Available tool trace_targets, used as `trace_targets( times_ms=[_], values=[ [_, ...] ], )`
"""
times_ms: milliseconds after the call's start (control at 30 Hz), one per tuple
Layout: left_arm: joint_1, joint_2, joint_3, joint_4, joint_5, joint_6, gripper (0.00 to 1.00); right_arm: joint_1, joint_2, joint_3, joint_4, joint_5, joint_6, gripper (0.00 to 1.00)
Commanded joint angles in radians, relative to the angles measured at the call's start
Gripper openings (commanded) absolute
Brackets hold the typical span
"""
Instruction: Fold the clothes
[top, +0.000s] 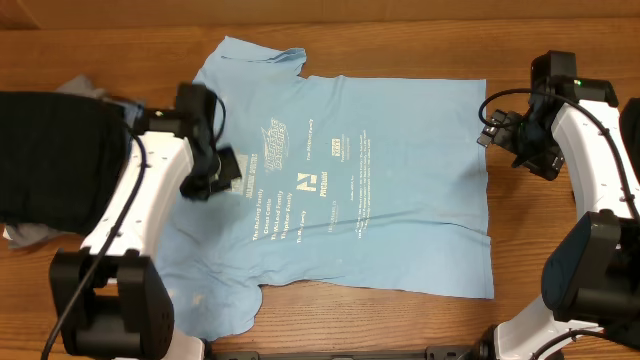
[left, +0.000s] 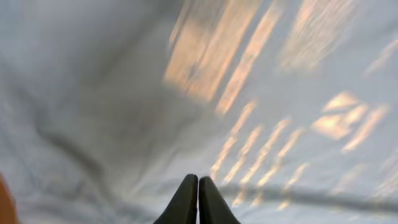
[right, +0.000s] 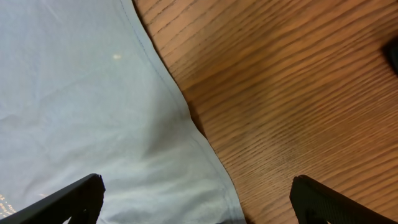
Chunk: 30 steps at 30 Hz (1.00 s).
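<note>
A light sky-blue T-shirt (top: 370, 200) lies spread flat on the wooden table, its pale print facing up. Its collar is at the left and its hem at the right. My left gripper (top: 214, 178) hangs over the shirt's left part beside the print. In the left wrist view the left gripper (left: 198, 178) is shut, with no cloth visible between the tips and the blurred blue fabric (left: 93, 93) below. My right gripper (top: 492, 130) stands wide open at the shirt's right edge. In the right wrist view the right gripper (right: 196, 183) straddles the hem (right: 180, 102).
A pile of dark clothes (top: 50, 160) sits at the left edge, with a grey piece (top: 28, 236) under it. Bare wooden table (top: 560, 40) shows to the right of the shirt and along the back.
</note>
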Motion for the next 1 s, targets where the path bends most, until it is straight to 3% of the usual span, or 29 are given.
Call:
trace_targets(
  times_ms=[0, 67, 100, 133, 167, 967],
  values=[
    [0.003, -0.025, 0.05, 0.136, 0.015, 0.014, 0.14, -0.002, -0.008, 0.017, 0.001, 0.01, 0.0, 1.0],
    [0.003, -0.023, 0.05, 0.206, 0.017, 0.014, 0.34, -0.002, -0.008, 0.017, 0.001, 0.01, 0.0, 1.0],
    [0.003, -0.023, 0.05, 0.226, 0.017, 0.014, 0.48, -0.002, -0.008, 0.017, 0.001, 0.01, 0.0, 1.0],
    [0.003, -0.023, 0.05, 0.243, 0.016, 0.014, 0.85, -0.002, -0.008, 0.017, 0.001, 0.01, 0.0, 1.0],
    [0.004, -0.023, 0.05, 0.252, 0.016, 0.014, 1.0, -0.002, -0.008, 0.017, 0.001, 0.01, 0.0, 1.0],
    [0.003, -0.023, 0.05, 0.256, 0.016, 0.014, 1.0, -0.002, -0.008, 0.017, 0.001, 0.01, 0.0, 1.0]
  ],
)
